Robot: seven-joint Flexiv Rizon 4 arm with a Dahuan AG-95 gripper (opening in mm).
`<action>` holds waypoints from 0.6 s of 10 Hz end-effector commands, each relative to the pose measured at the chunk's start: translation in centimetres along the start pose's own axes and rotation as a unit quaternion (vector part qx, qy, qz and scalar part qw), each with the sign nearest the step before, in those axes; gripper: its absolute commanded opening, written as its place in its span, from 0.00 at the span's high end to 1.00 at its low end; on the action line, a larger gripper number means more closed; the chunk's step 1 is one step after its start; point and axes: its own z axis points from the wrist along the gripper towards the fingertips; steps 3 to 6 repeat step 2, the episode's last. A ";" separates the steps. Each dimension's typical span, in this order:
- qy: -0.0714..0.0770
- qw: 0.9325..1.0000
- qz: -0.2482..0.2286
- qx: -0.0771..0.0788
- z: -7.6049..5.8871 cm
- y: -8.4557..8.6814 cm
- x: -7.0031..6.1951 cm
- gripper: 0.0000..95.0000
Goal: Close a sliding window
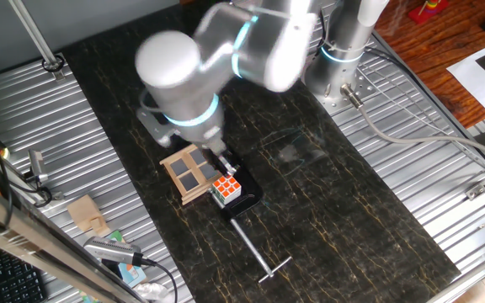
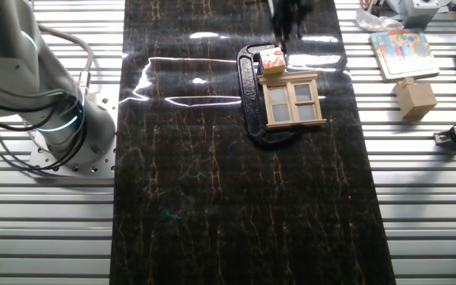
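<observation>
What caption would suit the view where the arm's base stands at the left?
Wooden window on a black clamp, puzzle cube beside it, gripper blurred above.

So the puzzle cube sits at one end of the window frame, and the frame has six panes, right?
Not quite: the frame has four panes in a cross grid, as the other fixed view shows. The cube does sit at one end of it.

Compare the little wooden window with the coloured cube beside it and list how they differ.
The sliding window is plain light wood with four grey panes; the puzzle cube is a patchwork of orange, white and other coloured squares. The window is a flat, wide frame; the cube is a compact block. The window is clearly the larger of the two. Both sit close together at the black base on the dark table mat.
</observation>
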 end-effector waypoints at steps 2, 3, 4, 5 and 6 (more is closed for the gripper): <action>-0.011 1.000 0.003 0.005 -0.1 1.2 1.3 1.00; -0.011 1.000 0.003 0.005 -0.1 1.2 1.3 1.00; -0.011 1.000 0.003 0.005 -0.1 1.2 1.3 1.00; -0.011 1.000 0.003 0.005 -0.1 1.2 1.3 1.00; -0.011 1.000 0.003 0.005 -0.1 1.2 1.3 1.00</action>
